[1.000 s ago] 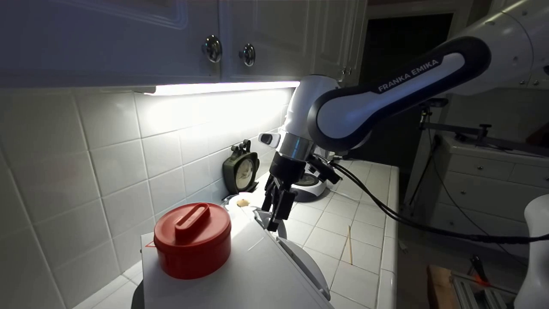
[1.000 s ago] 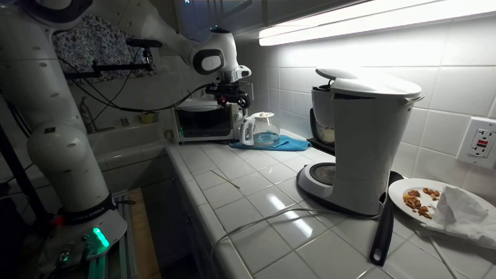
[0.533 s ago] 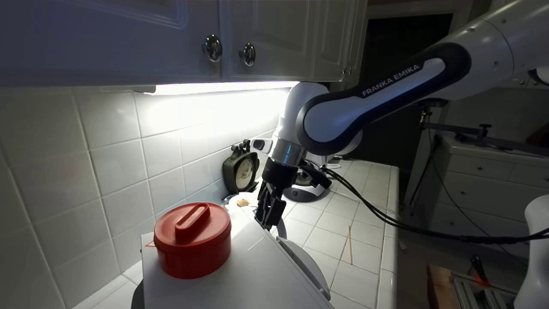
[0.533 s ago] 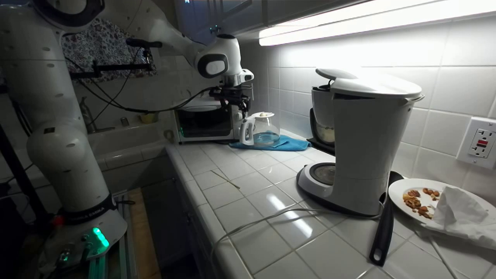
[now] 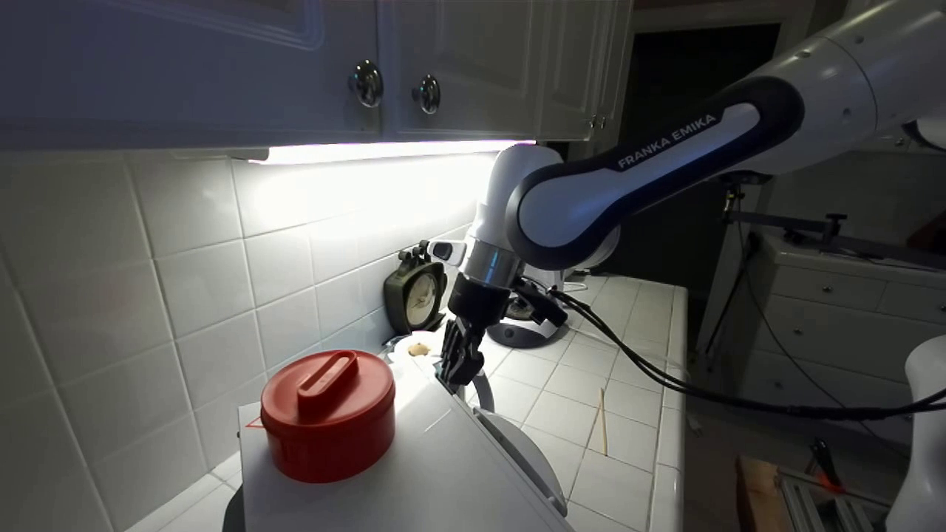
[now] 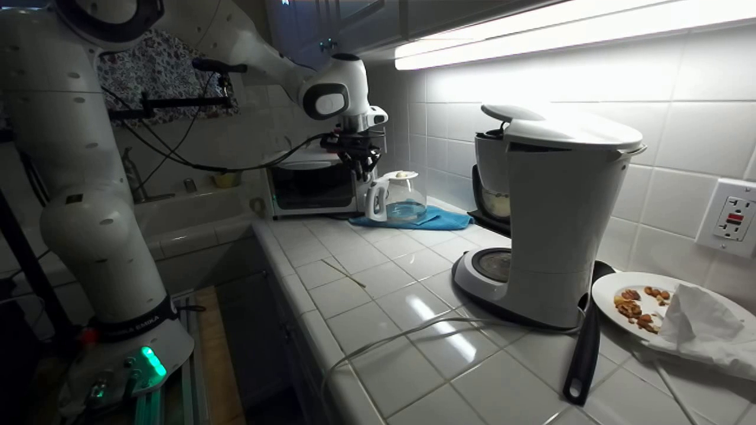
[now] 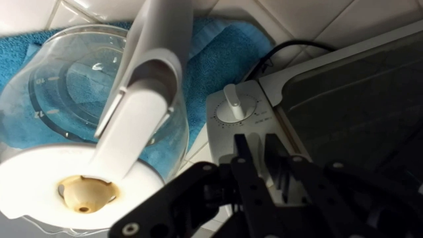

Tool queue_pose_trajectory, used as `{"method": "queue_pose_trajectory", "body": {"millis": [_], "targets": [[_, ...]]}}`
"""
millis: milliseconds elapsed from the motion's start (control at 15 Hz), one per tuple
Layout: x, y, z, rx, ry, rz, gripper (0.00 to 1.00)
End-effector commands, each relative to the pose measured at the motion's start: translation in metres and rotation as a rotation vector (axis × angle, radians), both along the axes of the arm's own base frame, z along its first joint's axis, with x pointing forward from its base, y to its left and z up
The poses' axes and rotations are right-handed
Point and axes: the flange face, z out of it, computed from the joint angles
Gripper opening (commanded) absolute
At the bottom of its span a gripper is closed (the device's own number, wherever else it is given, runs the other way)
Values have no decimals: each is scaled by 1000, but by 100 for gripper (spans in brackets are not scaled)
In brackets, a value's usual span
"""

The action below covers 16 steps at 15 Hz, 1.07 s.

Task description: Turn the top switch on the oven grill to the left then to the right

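The pale oven grill (image 5: 421, 465) stands on the counter, its dark door glass (image 6: 316, 188) showing in an exterior view. On its front panel (image 7: 224, 138) the top switch (image 7: 254, 143), a white ridged knob, sits between the black fingers of my gripper (image 7: 255, 137) in the wrist view. The fingers are drawn in closely around it, and they hide part of its sides. A lower dial (image 7: 233, 105) with printed marks lies beyond the fingertips. In both exterior views my gripper (image 5: 454, 375) is at the oven's control side, with the switch hidden there.
A glass carafe (image 7: 89, 72) with a white handle stands close beside the panel on a blue towel (image 7: 218, 56). On the oven sits a red lidded pot (image 5: 329, 428). A coffee maker (image 6: 549, 236) is along the counter, and cupboards (image 5: 458, 66) hang above.
My gripper has come down and in to the oven's control side, and its fingers have closed around the top switch. The oven and red pot have shifted slightly left in an exterior view.
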Motion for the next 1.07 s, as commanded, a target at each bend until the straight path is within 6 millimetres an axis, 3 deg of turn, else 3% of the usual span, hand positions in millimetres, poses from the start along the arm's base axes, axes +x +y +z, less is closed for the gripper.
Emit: {"method": "queue_pose_trajectory", "body": {"millis": [0, 67, 467, 1000], "targets": [[9, 0, 1, 9, -24, -5, 4], [9, 0, 1, 6, -26, -3, 8], [6, 6, 6, -96, -45, 27, 8], [-1, 35, 10, -329, -104, 63, 8]]}}
